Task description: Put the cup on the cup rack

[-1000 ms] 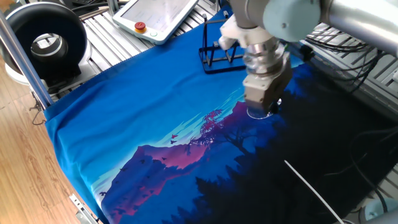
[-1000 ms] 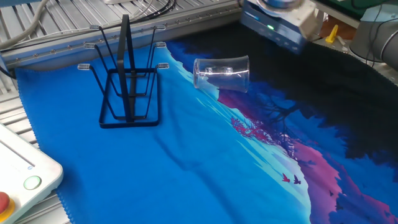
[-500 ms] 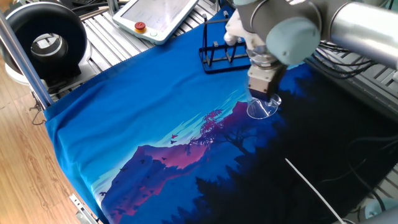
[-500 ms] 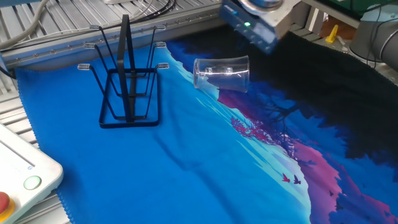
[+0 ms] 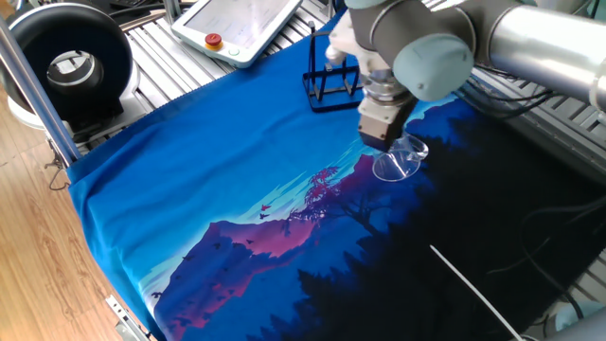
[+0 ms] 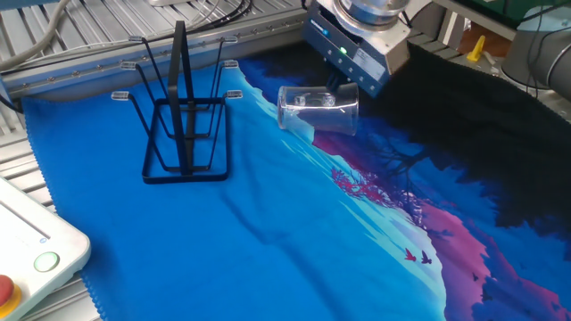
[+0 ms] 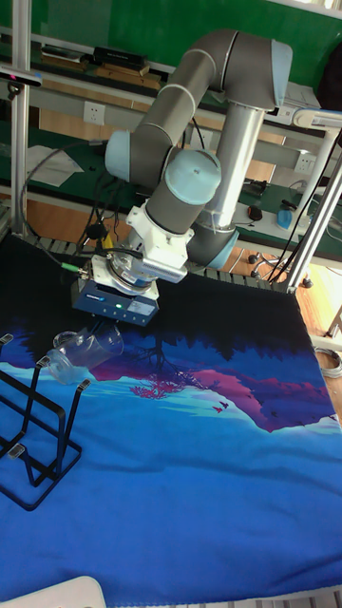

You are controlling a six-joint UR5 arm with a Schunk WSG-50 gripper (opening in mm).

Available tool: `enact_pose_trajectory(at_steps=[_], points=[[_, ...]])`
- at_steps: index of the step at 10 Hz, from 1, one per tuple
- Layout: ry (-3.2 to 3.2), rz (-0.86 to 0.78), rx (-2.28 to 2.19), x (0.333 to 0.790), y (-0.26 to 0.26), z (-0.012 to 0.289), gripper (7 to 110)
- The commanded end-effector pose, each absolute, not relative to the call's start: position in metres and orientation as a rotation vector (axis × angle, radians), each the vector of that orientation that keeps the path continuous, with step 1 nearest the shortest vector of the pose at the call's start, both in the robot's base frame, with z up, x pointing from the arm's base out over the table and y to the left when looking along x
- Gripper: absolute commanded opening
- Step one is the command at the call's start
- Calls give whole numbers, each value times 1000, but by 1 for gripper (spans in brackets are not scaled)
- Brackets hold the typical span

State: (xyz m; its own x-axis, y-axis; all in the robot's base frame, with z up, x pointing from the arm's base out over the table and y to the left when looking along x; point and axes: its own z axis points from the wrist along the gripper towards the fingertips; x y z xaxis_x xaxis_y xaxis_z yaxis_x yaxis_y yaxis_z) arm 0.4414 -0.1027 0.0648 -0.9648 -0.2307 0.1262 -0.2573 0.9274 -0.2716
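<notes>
Above the dark part of the printed cloth [image 5: 237, 189], the gripper [image 6: 343, 86] is being held tilted just over the cup [image 6: 318, 108]; its fingers are being hidden behind the glass and the tool body, so whether they are apart or together cannot be told. The cup is lying on its side directly below the tool, its long axis running along the cloth with the open mouth pointing away from the cup rack [image 6: 183, 125]. The cup rack is standing upright and unloaded, well apart toward the cloth's blue end.
</notes>
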Motion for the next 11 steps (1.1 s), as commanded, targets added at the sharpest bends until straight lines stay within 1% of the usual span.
enact_pose_trajectory(at_steps=[1, 2, 3, 5, 7, 11], points=[[-3012, 256, 352, 442, -63, 59, 7], [-3011, 189, 365, 438, -51, 58, 7], [-3007, 229, 306, 430, -43, 62, 7], [-3005, 217, 298, 421, -33, 73, 7], [-2993, 253, 330, 414, -48, 85, 7], [-2931, 265, 415, 394, -81, 83, 7]])
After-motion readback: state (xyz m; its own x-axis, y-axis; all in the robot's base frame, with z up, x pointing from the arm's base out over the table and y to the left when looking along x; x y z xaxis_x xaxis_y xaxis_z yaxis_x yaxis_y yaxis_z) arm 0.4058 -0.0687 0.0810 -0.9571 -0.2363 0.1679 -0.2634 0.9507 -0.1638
